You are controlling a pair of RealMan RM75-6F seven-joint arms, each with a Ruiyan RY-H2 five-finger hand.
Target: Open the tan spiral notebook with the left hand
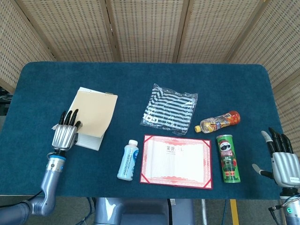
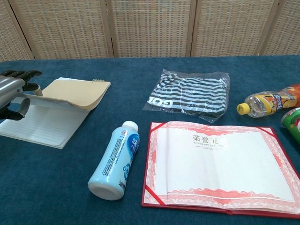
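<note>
Head view: the tan spiral notebook [image 1: 96, 115] lies on the left part of the blue table [image 1: 140, 77], its cover raised off the lined pages.
Chest view: the cover arches up at its near-left edge, lined paper bare beneath it.
Left hand [image 1: 64, 135]: at the notebook's near-left corner, fingers [image 2: 18, 74] over the cover's edge and thumb under it; it seems to pinch the cover, though the contact is partly hidden.
Right hand [image 1: 280, 157]: at the table's near-right edge, fingers spread, holding nothing.
Other things: a milk bottle [image 1: 128, 160], a red certificate folder [image 1: 176, 161], a striped bag [image 1: 169, 109], a drink bottle [image 1: 219, 121], a green chip can [image 1: 228, 158].
</note>
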